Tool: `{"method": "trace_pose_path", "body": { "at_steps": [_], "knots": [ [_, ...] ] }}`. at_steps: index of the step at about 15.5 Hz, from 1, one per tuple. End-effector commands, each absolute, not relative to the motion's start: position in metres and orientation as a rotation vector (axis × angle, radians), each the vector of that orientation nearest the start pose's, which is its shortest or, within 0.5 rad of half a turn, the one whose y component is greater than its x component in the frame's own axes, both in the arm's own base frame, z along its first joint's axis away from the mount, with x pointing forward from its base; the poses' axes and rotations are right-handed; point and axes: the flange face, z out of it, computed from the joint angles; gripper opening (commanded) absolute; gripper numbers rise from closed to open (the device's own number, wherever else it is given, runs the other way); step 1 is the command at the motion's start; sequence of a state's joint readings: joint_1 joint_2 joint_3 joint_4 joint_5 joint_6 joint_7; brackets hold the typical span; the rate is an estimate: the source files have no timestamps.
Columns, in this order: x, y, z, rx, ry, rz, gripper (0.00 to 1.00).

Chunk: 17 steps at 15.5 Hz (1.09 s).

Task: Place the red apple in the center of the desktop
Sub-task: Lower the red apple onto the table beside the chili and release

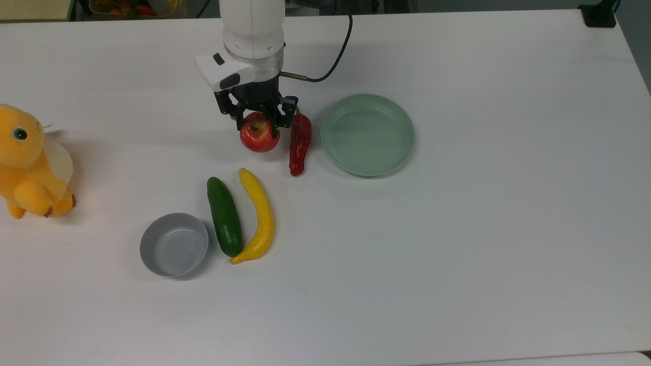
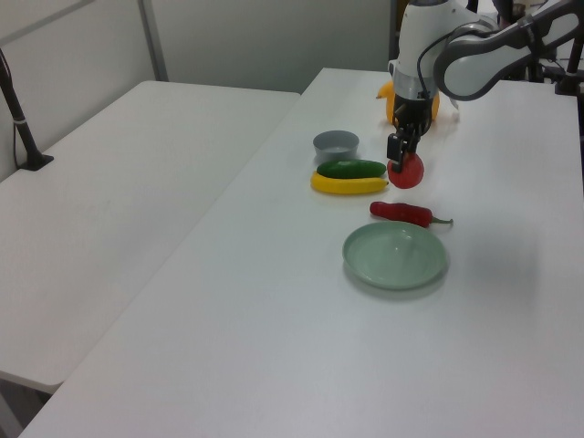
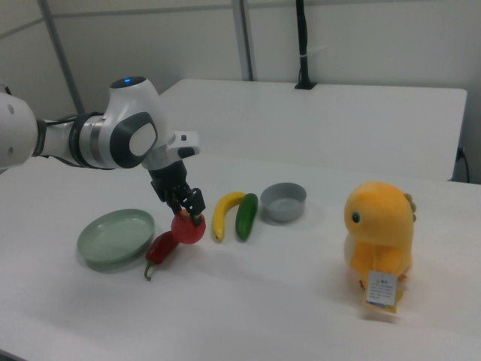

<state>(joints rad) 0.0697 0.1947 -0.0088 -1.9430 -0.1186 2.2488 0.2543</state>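
Observation:
The red apple (image 1: 260, 135) (image 2: 408, 171) (image 3: 188, 228) hangs just above the white desktop (image 1: 457, 244), held from above by my gripper (image 1: 259, 122) (image 2: 400, 157) (image 3: 189, 210), which is shut on it. In the top view the apple sits just left of a red chili pepper (image 1: 299, 143), nearly touching it, and above the banana's tip. In the right view the apple is low, close to the desktop (image 3: 263, 301), with the chili (image 3: 160, 248) partly behind it.
A pale green plate (image 1: 367, 134) lies right of the chili in the top view. A cucumber (image 1: 224, 215), a banana (image 1: 259, 216) and a grey bowl (image 1: 174, 244) lie below the apple. A yellow plush toy (image 1: 30, 162) stands at the top view's left edge.

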Motion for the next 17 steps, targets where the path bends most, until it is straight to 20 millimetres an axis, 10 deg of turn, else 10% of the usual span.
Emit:
{"method": "trace_pose_path", "body": {
  "at_steps": [1, 17],
  "knots": [
    [0.606, 0.032, 0.387, -3.223, 0.116, -0.176, 0.24],
    [0.621, 0.028, 0.378, -3.210, 0.118, -0.252, 0.24]
  ]
}}
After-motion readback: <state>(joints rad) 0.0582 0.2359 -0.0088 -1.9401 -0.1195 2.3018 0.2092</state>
